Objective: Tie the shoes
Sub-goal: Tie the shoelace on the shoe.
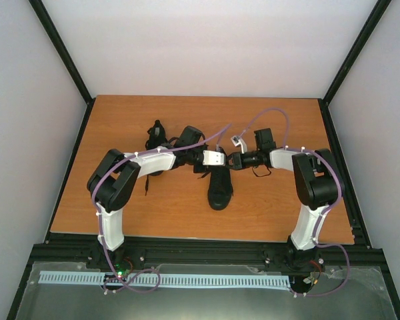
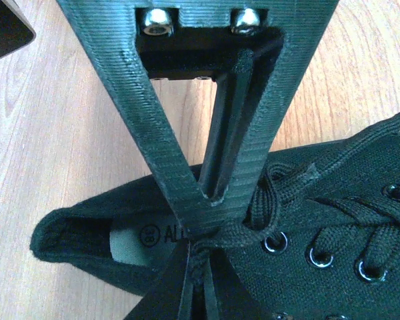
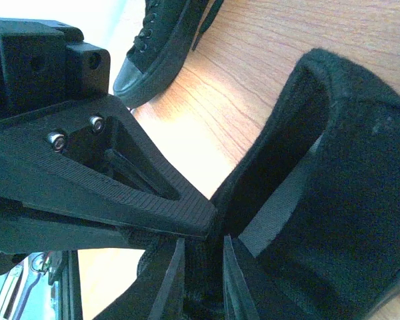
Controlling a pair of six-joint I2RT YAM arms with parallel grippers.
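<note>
1 shoe (image 1: 220,192) at centre of table (image 1: 120,213); second shoe (image 1: 156,137) well apart, back left. Left gripper (image 2: 201,232) clenched on lace (image 2: 272,200) of centre shoe. Right gripper (image 3: 210,243) at its collar (image 3: 307,133), jaws near together, hold not discernible. No bow seen; 2 shoes left to tie.

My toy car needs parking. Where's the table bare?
Bare: the brown wooden table's near strip before the middle black canvas sneaker, and its far strip along the back wall. Crowded: the middle, with the left arm, right arm and other black sneaker.
</note>
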